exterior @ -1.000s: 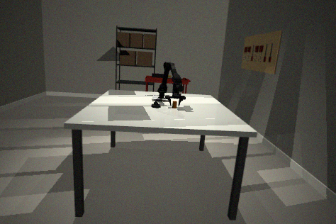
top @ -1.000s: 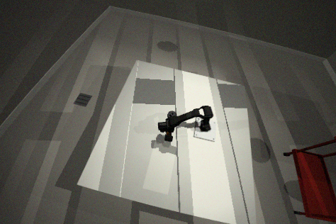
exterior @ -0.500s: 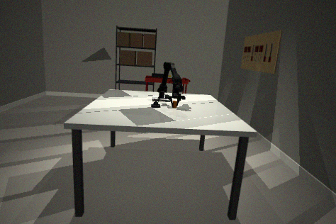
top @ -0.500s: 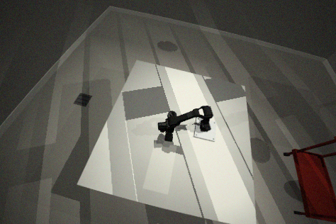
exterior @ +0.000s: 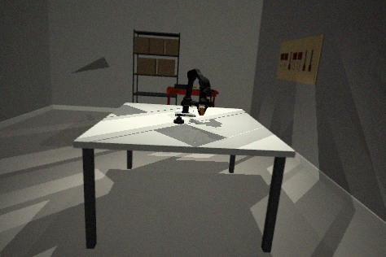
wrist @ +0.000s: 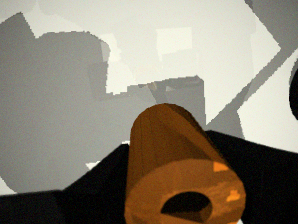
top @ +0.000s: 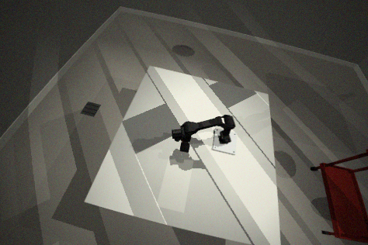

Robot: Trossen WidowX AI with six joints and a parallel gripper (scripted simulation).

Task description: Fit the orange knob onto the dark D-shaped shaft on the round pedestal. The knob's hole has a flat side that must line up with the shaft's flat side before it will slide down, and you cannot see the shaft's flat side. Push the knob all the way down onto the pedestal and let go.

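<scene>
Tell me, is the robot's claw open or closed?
Closed on the orange knob: the gripper's dark fingers press against both its sides in the wrist view.

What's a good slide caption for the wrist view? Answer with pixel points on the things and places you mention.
Orange knob [exterior: 202,111] [wrist: 165,137] held between the gripper's [exterior: 202,110] [wrist: 172,165] black fingers, its dark hole facing the camera.

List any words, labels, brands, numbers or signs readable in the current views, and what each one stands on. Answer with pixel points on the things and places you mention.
No readable text in any view.
Knob [exterior: 202,111] [wrist: 162,137]: no lettering on the sides that show.
Shelf boxes [exterior: 156,66]: no print that can be made out.
Wall board [exterior: 317,53]: its tools are too small to read any markings.
Arm [top: 206,123] [exterior: 190,83]: too dark and small to tell.
</scene>
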